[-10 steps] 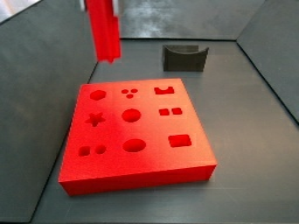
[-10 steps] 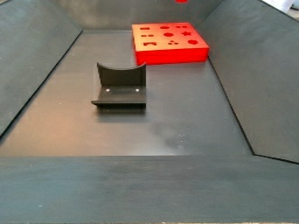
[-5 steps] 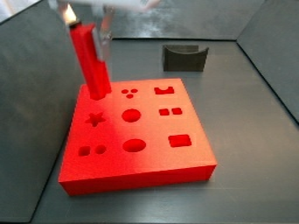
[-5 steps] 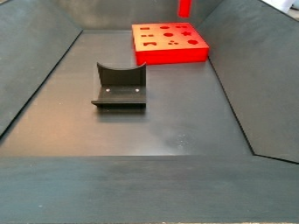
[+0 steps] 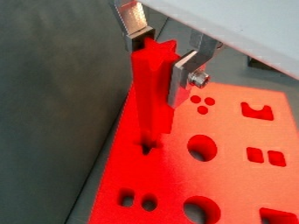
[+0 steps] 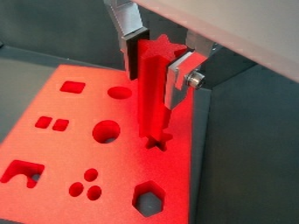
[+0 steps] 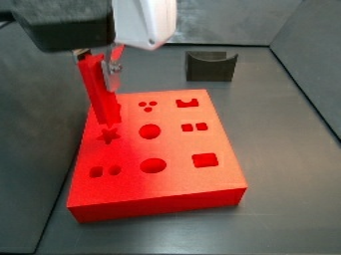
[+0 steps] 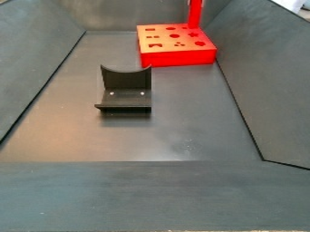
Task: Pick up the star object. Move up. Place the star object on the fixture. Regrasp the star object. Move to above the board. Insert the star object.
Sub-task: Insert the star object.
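Now the gripper (image 5: 163, 54) clamps the star object (image 5: 147, 101) upright, lowered since before, its tip just above the board's (image 7: 186, 169) star hole (image 6: 156, 142).

Gripper (image 5: 163, 54) body cut off by frame edge in both wrist views; only finger plates w/ dark pads show. Star object (image 6: 153, 92): lower tip still just above the board (image 6: 70, 131) at the star hole. In a side view, star object (image 8: 194, 13) cut off at top edge, gripper out of frame. In a side view, gripper (image 7: 104, 62) mostly hidden under white/dark housing. Fixture (image 7: 210, 66) notch plain to see there.
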Controlling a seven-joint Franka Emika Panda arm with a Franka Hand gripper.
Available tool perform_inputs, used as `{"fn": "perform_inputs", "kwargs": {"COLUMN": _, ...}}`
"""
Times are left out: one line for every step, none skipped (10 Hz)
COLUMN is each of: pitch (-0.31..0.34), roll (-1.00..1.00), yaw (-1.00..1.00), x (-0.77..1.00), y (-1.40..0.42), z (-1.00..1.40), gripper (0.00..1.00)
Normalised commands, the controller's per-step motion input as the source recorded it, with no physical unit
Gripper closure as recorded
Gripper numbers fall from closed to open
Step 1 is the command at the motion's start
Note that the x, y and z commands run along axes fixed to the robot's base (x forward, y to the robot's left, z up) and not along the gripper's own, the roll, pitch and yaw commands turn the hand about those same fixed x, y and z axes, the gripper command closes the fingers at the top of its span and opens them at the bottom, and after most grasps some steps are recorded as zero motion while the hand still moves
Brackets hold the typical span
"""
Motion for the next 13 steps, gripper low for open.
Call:
{"fn": "perform_inputs", "kwargs": {"pitch": -0.004, "roll": 0.01, "yaw": 0.0, "x": 0.0, "y": 0.0, "z": -0.29, "gripper": 1.0}}
{"fn": "perform_inputs", "kwargs": {"pitch": 0.0, "roll": 0.09, "yaw": 0.0, "x": 0.07, "y": -0.03, "z": -0.42, "gripper": 1.0}}
{"fn": "perform_inputs", "kwargs": {"pitch": 0.0, "roll": 0.0, "yaw": 0.0, "x": 0.0, "y": 0.0, "z": -0.03, "gripper": 1.0}}
{"fn": "perform_inputs", "kwargs": {"pitch": 0.0, "roll": 0.0, "yaw": 0.0, "x": 0.0, "y": 0.0, "z": -0.03, "gripper": 1.0}}
{"fn": "perform_inputs", "kwargs": {"pitch": -0.019, "roll": 0.0, "yaw": 0.0, "x": 0.05, "y": -0.07, "z": -0.28, "gripper": 1.0}}
{"fn": "perform_inputs", "kwargs": {"pitch": -0.007, "roll": 0.04, "yaw": 0.0, "x": 0.09, "y": -0.1, "z": -0.36, "gripper": 1.0}}
{"fn": "perform_inputs", "kwargs": {"pitch": -0.019, "roll": 0.01, "yaw": 0.0, "x": 0.04, "y": -0.06, "z": -0.31, "gripper": 1.0}}
{"fn": "perform_inputs", "kwargs": {"pitch": -0.044, "roll": 0.01, "yaw": 0.0, "x": 0.0, "y": -0.05, "z": -0.37, "gripper": 1.0}}
{"fn": "perform_inputs", "kwargs": {"pitch": -0.029, "roll": 0.04, "yaw": 0.0, "x": 0.0, "y": -0.04, "z": -0.43, "gripper": 1.0}}
{"fn": "perform_inputs", "kwargs": {"pitch": 0.0, "roll": 0.06, "yaw": -0.01, "x": 0.0, "y": 0.0, "z": -0.49, "gripper": 1.0}}
{"fn": "perform_inputs", "kwargs": {"pitch": 0.0, "roll": 0.07, "yaw": -0.04, "x": 0.0, "y": 0.0, "z": -0.54, "gripper": 1.0}}
{"fn": "perform_inputs", "kwargs": {"pitch": 0.0, "roll": 0.06, "yaw": -0.01, "x": 0.0, "y": 0.0, "z": -0.56, "gripper": 1.0}}
{"fn": "perform_inputs", "kwargs": {"pitch": 0.0, "roll": 0.06, "yaw": 0.0, "x": 0.01, "y": 0.0, "z": -0.57, "gripper": 1.0}}
